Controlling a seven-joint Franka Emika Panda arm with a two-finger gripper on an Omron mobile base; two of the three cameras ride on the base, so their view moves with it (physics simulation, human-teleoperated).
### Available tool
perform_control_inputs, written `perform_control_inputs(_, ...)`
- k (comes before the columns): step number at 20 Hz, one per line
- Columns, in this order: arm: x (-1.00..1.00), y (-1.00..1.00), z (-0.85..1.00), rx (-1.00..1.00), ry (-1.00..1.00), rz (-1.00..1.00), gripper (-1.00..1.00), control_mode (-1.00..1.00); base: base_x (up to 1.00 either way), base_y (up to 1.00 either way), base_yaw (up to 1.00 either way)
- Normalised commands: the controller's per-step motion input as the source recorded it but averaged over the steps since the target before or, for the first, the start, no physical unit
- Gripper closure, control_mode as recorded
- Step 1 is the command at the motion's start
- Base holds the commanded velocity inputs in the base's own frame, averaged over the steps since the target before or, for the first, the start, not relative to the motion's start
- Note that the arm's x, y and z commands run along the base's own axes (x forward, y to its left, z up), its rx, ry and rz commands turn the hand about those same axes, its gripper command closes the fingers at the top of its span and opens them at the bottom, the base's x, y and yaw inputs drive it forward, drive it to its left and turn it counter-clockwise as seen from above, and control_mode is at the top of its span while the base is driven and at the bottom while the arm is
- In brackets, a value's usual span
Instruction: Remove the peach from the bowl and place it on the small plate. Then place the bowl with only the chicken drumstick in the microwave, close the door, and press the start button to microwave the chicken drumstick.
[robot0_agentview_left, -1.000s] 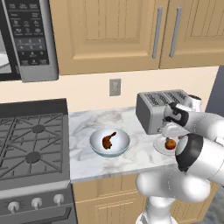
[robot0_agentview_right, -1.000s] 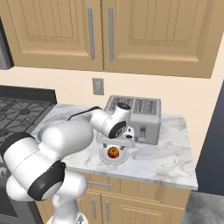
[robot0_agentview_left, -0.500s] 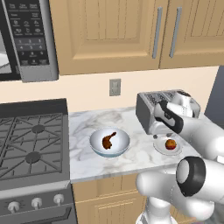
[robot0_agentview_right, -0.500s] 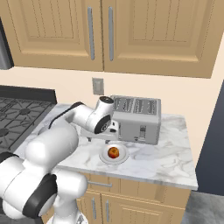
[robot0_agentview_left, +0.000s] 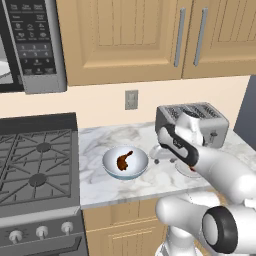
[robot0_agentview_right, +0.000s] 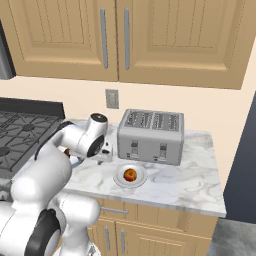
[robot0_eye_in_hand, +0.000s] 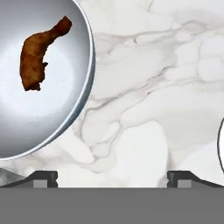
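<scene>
**Peach plated, bowl waits on the marble**

A white, grey-veined marble counter (robot0_agentview_left: 100, 182) runs between a gas stove (robot0_agentview_left: 35, 167) and a steel toaster (robot0_agentview_right: 151, 135), under tan wooden cabinets (robot0_agentview_right: 150, 37). The bowl (robot0_agentview_left: 125, 162) sits near the stove end with just the drumstick (robot0_agentview_left: 123, 160) inside; the peach (robot0_agentview_right: 130, 174) rests on the small plate (robot0_agentview_right: 129, 176) before the toaster. The microwave (robot0_agentview_left: 30, 45) hangs above the stove. The gripper (robot0_eye_in_hand: 112, 177) hovers over bare marble between bowl and plate, jaws spread wide and empty.

The bowl looks glossy, rigid and smooth-walled, so it is probably slippery and breakable. Its thin rim, on the side nearest the gripper, seems the best hold, one finger inside and one outside. The drumstick lies loose and may slide if the bowl tips, so it should be carried level.
</scene>
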Motion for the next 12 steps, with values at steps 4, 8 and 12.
perform_control_inputs(4,0.00,0.55,0.00,0.11,0.10,0.00,-1.00,-1.00,0.00,0.00,0.00)
perform_control_inputs(8,0.03,0.25,-0.01,0.12,0.07,0.00,-1.00,-1.00,0.00,0.00,0.00)
perform_control_inputs(12,0.10,0.07,0.00,0.15,0.02,0.00,-1.00,-1.00,0.00,0.00,0.00)
